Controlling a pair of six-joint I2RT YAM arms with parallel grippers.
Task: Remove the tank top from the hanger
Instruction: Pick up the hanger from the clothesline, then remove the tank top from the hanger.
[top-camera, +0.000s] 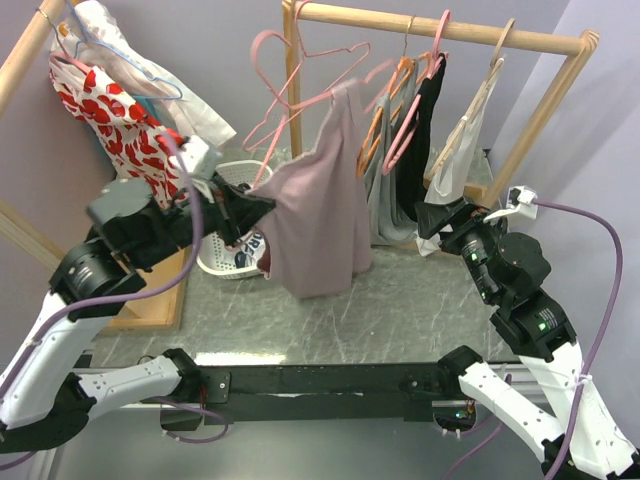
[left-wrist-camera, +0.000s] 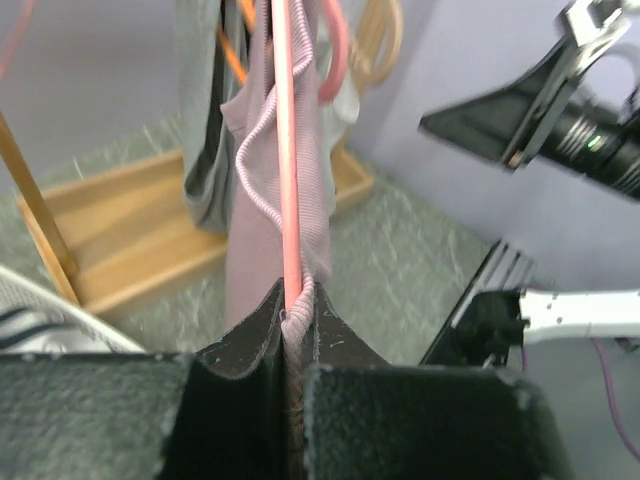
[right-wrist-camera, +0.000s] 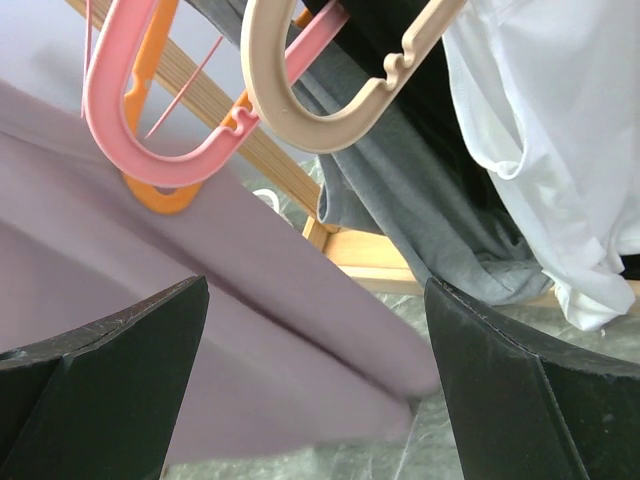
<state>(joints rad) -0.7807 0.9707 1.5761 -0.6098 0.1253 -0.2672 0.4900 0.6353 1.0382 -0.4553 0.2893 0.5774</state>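
Ribbed mauve tank top (top-camera: 320, 220) hanging from thin pink wire hanger (left-wrist-camera: 288, 150), pinched in left pincer (left-wrist-camera: 292, 320); right pincer (right-wrist-camera: 316, 290) spread apart.

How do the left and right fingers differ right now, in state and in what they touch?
The left fingers are shut; the right fingers stand wide open. The left fingers pinch the mauve tank top and the pink wire hanger together; the right fingers hold nothing. The left fingers sit at the tank top; the right fingers face clothes hanging on the wooden rack. Both pairs are black.
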